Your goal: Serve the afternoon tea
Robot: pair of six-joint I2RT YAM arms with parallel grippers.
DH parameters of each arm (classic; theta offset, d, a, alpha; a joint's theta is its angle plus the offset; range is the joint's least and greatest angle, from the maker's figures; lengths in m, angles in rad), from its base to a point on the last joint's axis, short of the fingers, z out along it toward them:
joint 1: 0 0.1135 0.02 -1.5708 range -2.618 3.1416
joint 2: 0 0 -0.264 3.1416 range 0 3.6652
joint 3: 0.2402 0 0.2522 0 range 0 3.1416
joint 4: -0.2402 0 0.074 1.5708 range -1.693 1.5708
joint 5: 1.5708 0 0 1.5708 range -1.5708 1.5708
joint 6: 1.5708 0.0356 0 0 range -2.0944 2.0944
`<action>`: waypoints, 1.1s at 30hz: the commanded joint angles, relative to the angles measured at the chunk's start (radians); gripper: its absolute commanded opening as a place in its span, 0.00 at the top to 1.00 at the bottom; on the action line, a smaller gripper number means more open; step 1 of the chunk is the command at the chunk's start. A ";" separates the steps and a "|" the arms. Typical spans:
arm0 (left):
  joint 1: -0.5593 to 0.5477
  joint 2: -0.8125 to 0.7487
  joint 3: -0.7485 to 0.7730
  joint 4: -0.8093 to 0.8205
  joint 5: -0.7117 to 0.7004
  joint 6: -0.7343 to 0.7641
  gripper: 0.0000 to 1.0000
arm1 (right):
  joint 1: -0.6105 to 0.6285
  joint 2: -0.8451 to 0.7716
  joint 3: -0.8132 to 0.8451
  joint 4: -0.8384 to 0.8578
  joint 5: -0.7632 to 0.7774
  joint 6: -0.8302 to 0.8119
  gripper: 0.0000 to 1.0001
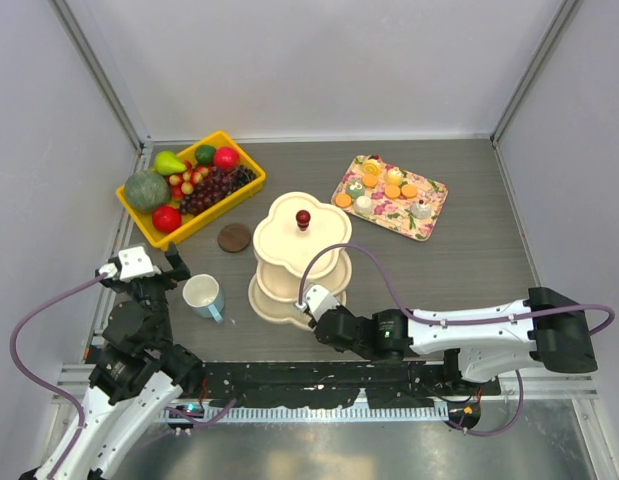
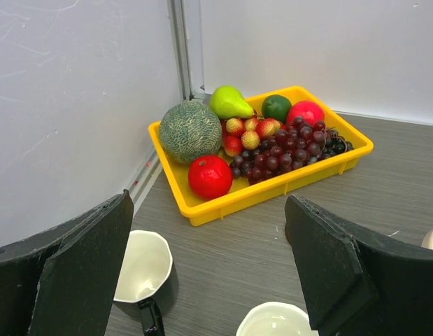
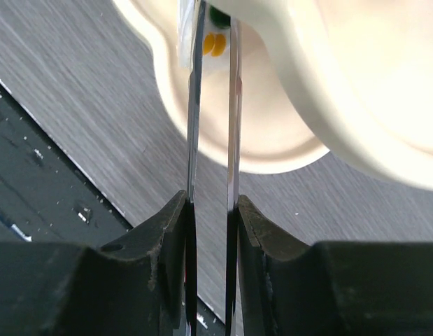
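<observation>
Right gripper (image 1: 313, 302): clamped on small colourful pastry (image 3: 215, 28) at bottom tier of cream three-tier clover-shaped stand (image 1: 284, 230). Left gripper (image 2: 209, 210): spread wide above dark, white-lined mug (image 2: 143, 276).

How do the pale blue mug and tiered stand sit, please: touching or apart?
Apart: the top view shows bare table between pale blue mug and stand.

dark mug (image 2: 143, 269): was half hidden behind left gripper (image 2: 209, 210)
pale blue mug (image 2: 275, 320): got cut off at bottom
pastries (image 1: 389, 190): were too tiny to ID
</observation>
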 commanded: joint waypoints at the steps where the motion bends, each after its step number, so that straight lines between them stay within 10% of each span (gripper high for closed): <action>1: 0.004 -0.011 -0.004 0.036 0.003 0.005 0.02 | 0.021 0.005 0.028 0.110 0.137 -0.039 0.66; 33: 0.004 -0.008 -0.006 0.037 0.016 0.003 0.03 | 0.029 0.046 0.003 0.137 0.062 -0.072 0.45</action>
